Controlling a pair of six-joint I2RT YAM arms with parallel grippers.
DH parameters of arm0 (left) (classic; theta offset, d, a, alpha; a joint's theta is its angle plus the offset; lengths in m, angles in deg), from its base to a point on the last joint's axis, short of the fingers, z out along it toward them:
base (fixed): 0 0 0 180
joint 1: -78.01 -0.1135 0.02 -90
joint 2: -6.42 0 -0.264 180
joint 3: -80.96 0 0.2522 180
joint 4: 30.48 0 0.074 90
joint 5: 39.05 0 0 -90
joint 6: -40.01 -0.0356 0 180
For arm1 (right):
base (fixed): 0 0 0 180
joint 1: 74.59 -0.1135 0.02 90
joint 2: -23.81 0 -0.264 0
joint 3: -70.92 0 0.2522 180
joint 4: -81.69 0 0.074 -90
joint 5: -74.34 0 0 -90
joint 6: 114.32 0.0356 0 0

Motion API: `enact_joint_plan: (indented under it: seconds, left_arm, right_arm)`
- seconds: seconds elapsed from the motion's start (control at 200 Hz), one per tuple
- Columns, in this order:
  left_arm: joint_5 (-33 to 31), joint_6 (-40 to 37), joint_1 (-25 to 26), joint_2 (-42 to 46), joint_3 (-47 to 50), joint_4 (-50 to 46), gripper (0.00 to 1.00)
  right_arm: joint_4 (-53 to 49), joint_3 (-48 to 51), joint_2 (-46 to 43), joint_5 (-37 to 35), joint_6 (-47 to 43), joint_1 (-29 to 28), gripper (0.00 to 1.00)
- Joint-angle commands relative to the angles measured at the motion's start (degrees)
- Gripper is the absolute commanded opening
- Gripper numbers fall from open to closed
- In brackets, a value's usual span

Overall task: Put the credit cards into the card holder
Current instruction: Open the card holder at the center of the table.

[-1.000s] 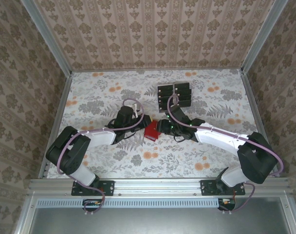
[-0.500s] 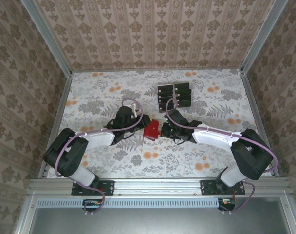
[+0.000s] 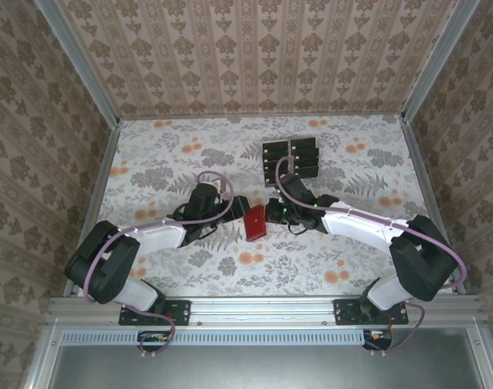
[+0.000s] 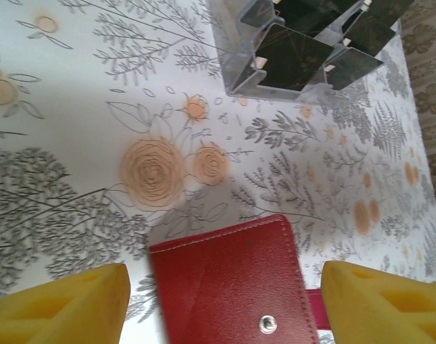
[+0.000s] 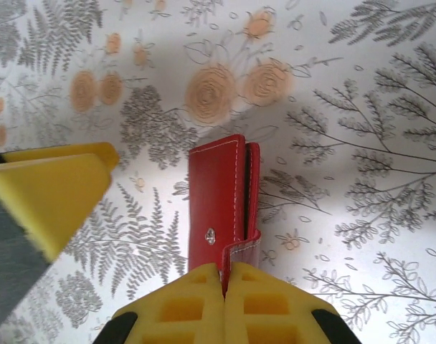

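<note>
The red card holder (image 3: pixel 255 221) is held folded above the flowered table, its snap stud facing up (image 4: pixel 267 324). My right gripper (image 3: pixel 269 214) is shut on the holder's snap tab, the two yellow pads pressed together around it (image 5: pixel 225 272). The holder (image 5: pixel 216 197) stretches away from those pads. My left gripper (image 3: pixel 241 207) is open; the holder (image 4: pixel 225 276) sits between its yellow pads (image 4: pixel 60 308) without touching them. Several dark credit cards (image 3: pixel 290 158) stand in a clear plastic stand (image 4: pixel 304 50) behind the holder.
The left gripper's yellow pad (image 5: pixel 49 190) shows at the left of the right wrist view, close to the holder. The table (image 3: pixel 165 154) is walled by patterned panels, with metal rails along its edges.
The left gripper has drawn back a little to the left. The red holder has turned and now looks longer and flatter, now held by the right gripper.
</note>
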Motion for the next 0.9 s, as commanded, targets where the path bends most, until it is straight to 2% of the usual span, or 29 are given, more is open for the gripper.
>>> enact_joint_plan:
  seconds: [0.0, 0.605, 0.71, 0.895]
  left_arm:
    - [-1.23, -3.99, -0.41, 2.45, 0.07, -4.94, 0.75]
    - [0.58, -3.27, 1.39, -0.03, -2.77, -4.09, 0.78]
    - [0.49, -2.6, 1.48, -0.41, -1.65, -2.98, 0.7]
    - [-0.68, -1.93, 1.37, 0.18, 2.03, -2.67, 0.48]
  right_arm:
    - [-1.78, -2.36, -1.91, 2.66, -1.1, 0.13, 0.0]
    - [-1.98, -3.72, -2.39, 2.99, 0.1, -0.64, 0.0]
    - [-2.03, -3.13, -2.31, 2.63, 0.14, -0.57, 0.0]
    - [-1.59, -0.71, -3.14, 1.46, 0.46, -0.09, 0.0]
